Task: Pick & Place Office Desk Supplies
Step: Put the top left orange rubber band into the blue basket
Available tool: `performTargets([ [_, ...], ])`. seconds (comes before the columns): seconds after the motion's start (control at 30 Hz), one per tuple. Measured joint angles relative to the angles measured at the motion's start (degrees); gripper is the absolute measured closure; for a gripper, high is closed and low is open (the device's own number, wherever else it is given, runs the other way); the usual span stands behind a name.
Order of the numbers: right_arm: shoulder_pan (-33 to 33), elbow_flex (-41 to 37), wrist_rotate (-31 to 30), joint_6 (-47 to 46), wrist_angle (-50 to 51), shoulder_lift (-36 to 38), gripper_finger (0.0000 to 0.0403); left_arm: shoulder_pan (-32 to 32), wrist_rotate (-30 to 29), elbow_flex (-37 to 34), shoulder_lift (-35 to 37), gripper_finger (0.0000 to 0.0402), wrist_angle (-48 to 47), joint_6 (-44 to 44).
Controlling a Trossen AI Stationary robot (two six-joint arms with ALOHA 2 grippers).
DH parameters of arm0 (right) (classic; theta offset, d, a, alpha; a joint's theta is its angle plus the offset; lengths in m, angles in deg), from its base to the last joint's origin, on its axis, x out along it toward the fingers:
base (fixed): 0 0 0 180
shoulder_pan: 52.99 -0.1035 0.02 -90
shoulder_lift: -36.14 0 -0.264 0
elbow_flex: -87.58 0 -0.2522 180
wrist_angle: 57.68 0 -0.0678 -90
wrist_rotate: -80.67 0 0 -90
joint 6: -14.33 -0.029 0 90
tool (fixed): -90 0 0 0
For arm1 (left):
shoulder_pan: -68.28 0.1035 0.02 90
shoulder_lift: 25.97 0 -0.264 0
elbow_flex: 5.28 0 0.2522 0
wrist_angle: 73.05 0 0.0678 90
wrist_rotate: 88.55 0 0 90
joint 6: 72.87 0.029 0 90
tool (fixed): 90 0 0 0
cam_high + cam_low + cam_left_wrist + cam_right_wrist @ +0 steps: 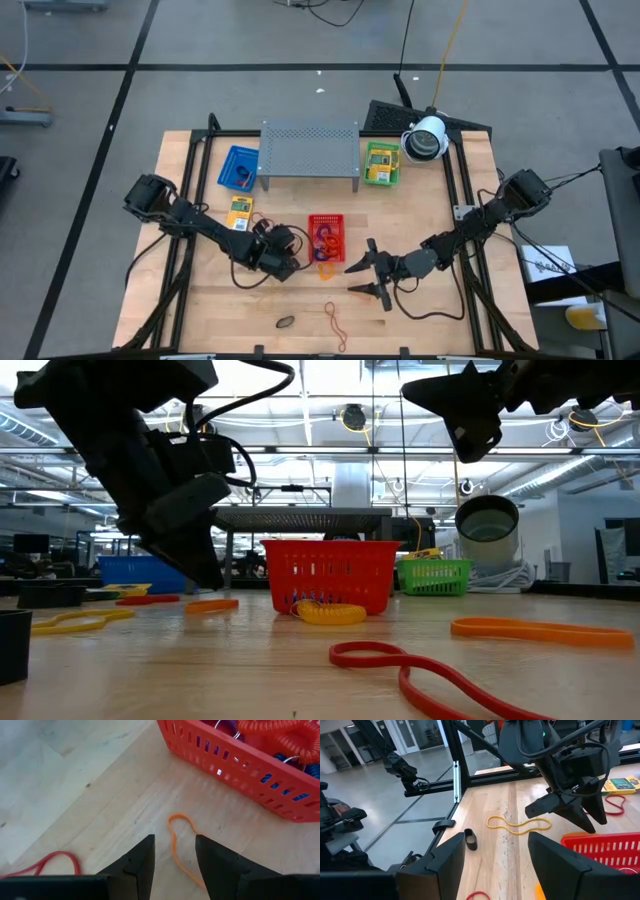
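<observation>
Centrally on the wooden table stands the red mesh basket, holding a tangle of orange, purple and blue loops. At 9 o'clock of it, just beside its lower corner, the left gripper hovers low over the boards; its two dark fingers stand apart with nothing between them, straddling the near end of an orange rubber band that lies flat just outside the basket wall. A red rubber band lies near it on the side away from the basket. At 4 o'clock of the basket, the right gripper is raised off the table, jaws spread wide and empty, pointing toward the left gripper.

Toward 6 o'clock of the basket, near the table's front edge, lie a long red-orange rubber band and, to its 9 o'clock, a small dark loop. A yellow rubber band lies flat beyond the right gripper's fingers.

At 12 o'clock of the red basket stands the grey perforated rack. The blue basket sits at the rack's 9 o'clock, the green basket at its 3 o'clock with a yellow-and-green packet inside. Another yellow-and-green packet lies flat on the table at 6 o'clock of the blue basket.
</observation>
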Motion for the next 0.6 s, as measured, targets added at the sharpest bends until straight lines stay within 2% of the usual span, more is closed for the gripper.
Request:
performTargets([
  [0.2, 0.0, 0.0, -0.01, -0.33, 0.95, 0.0, 0.0196, 0.0, 4.43, 0.0, -1.64, 0.0252, -0.11, 0.13],
  [0.47, 0.02, -0.02, -0.02, -0.83, 1.55, 0.0, 0.0196, 0.13, 3.45, 0.2, -4.55, 0.0254, 1.87, 0.29],
  [0.53, 0.04, -0.02, -0.02, -0.76, 1.57, 0.0, 0.0196, 0.15, 3.68, 0.17, -4.57, 0.0268, 2.34, 0.94],
  [0.6, 0.04, -0.02, -0.02, -0.79, 1.56, 0.0, 0.0196, 0.17, 4.41, 0.15, -4.59, 0.03, 2.88, 2.15],
])
